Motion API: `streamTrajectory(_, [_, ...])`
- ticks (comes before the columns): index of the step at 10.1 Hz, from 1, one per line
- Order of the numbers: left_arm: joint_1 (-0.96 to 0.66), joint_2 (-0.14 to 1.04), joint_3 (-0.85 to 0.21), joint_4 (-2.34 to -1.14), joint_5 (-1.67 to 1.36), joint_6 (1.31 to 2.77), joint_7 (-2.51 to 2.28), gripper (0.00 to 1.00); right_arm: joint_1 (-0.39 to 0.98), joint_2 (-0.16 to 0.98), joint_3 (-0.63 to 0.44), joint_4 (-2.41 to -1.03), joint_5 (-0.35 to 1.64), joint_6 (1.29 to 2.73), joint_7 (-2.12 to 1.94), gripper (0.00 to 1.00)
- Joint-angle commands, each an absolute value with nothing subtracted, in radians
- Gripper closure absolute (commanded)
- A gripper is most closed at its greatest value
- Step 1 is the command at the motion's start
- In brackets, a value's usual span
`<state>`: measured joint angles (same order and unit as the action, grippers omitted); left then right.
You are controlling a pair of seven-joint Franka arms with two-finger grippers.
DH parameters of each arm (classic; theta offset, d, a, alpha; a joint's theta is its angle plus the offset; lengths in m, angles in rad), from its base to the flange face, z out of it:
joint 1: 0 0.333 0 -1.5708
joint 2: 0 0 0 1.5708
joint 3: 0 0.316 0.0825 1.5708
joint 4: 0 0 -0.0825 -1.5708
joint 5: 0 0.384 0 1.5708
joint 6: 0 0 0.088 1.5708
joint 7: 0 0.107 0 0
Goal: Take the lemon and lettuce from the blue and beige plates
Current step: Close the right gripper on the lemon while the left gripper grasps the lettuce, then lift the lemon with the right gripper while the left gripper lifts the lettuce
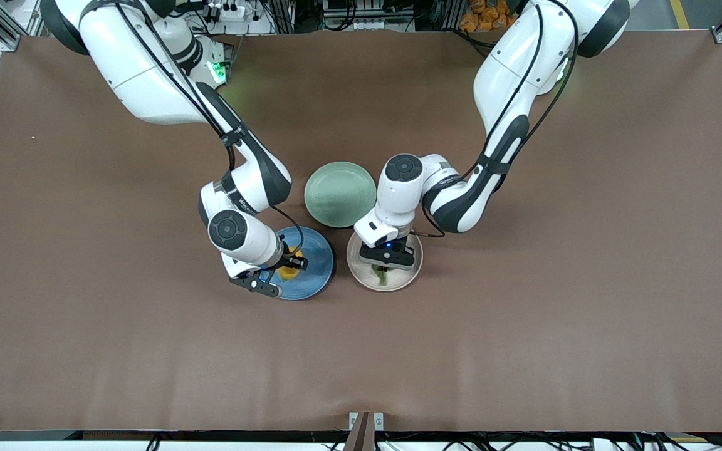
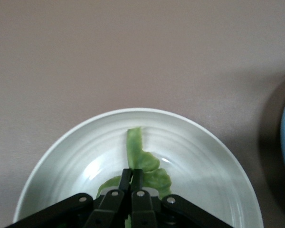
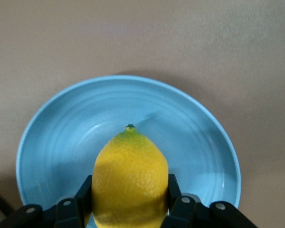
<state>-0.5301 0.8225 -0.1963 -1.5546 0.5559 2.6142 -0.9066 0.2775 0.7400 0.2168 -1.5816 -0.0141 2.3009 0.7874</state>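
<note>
Now lemon [image 3: 129, 180] over blue plate [image 3: 61, 123], lettuce [image 2: 145, 164] on beige plate [image 2: 204, 156].

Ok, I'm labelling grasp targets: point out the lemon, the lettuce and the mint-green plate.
lemon [image 3: 129, 183]: right wrist view, on its yellow rind.
lettuce [image 2: 135, 145]: left wrist view, on the leaf's narrow strip.
mint-green plate [image 1: 340, 193]: front view, on its bare middle.

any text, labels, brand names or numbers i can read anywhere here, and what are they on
Nothing can be read for certain.
Small white lettering on the right arm's dark wrist band: too small to read.
Similar lettering on the left arm's wrist band: too small to read.
The yellow oval lemon, wrinkled green lettuce leaf and the round plates bear no text.
</note>
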Motion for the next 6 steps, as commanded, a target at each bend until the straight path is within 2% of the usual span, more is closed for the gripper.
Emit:
streamTrajectory(1, [-0.531, 0.686, -0.205, -1.568, 0.558, 2.428, -0.904, 1.00, 0.198, 0.684, 0.271, -1.521, -0.031, 2.144, 0.776, 1.00])
streamTrajectory(4, [-0.413, 0.487, -0.218, -1.569, 0.318, 2.235, -0.764, 1.00, 0.094, 0.598, 0.288, -1.508, -0.032, 1.955, 0.558, 1.00])
streamTrajectory(6, [-0.265, 0.450, -0.218, -1.574, 0.218, 2.149, -0.504, 1.00, 0.029, 0.574, 0.244, -1.554, -0.037, 1.939, 0.436, 1.00])
